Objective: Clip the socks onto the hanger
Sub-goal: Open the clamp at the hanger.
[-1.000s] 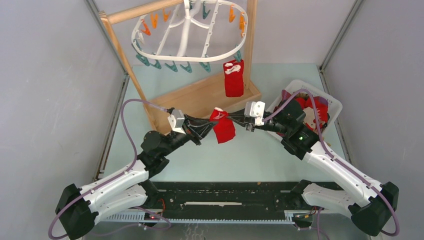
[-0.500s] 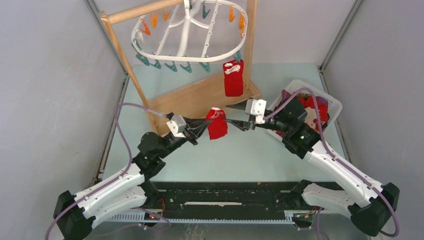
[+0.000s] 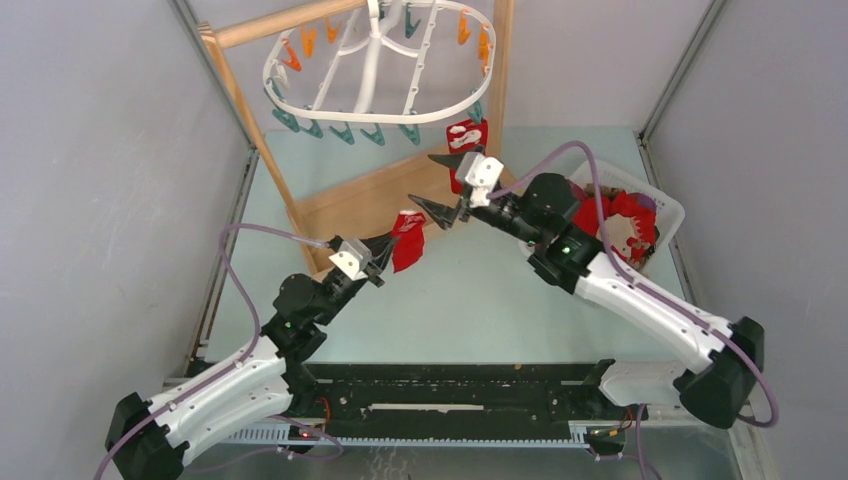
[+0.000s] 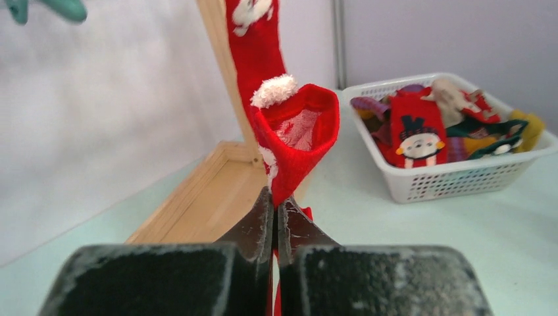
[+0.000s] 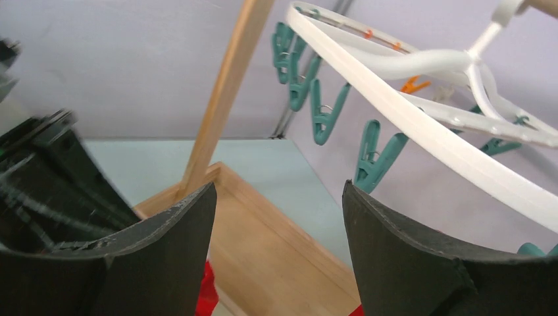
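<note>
- My left hand (image 4: pixel 275 217) is pinched shut on the side edge of a red sock (image 4: pixel 297 135), near its cuff. The white-trimmed cuff stands up from my fingertips, gaping open.
- That sock looks light, soft and floppy, so I expect it to sag wherever it is unsupported. The cuff edge, once pressed flat into a double layer, seems the best part to feed into a clip.
- My right hand (image 3: pixel 424 182) is spread wide with nothing in it, just beyond the sock and above the wooden stand's tray (image 3: pixel 350 205).
- A teal clip (image 5: pixel 377 158) hangs close ahead of it. These clips look small and springy, and could easily slip when squeezed.
- Farther up is the hanger (image 3: pixel 440 116), with one hung sock (image 3: pixel 468 134) already clipped at its rim.
- Off to the right, a white basket (image 3: pixel 668 208) on the counter (image 3: pixel 480 310) holds the remaining socks (image 4: pixel 418 128).
</note>
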Robot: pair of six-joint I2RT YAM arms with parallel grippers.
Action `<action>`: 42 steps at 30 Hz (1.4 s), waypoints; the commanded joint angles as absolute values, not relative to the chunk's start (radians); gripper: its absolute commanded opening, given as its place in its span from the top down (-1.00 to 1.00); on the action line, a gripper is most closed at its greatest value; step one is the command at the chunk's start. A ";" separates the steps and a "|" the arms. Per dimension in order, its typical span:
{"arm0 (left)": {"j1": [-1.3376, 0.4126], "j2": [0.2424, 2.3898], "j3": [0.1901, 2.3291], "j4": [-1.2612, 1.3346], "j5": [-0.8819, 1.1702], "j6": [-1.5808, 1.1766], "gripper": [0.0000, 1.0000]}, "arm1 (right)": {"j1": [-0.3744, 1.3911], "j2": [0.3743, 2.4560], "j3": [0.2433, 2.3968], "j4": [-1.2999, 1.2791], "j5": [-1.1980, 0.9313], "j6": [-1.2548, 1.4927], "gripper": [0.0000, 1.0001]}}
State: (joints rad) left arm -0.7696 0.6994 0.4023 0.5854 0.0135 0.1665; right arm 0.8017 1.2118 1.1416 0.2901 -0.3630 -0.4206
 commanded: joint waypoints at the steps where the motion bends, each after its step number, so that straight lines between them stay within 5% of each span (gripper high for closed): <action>1: -0.736 0.684 0.347 0.672 -0.063 0.198 1.00 | 0.836 1.284 1.208 0.429 -0.127 -0.341 -0.56; 17: -0.684 0.659 0.281 0.725 -0.101 0.186 1.00 | 0.905 1.529 1.379 0.573 0.273 -0.402 -0.57; 42: -0.662 0.704 0.278 0.798 -0.078 0.157 1.00 | 0.861 1.613 1.442 0.625 0.297 -0.354 -0.24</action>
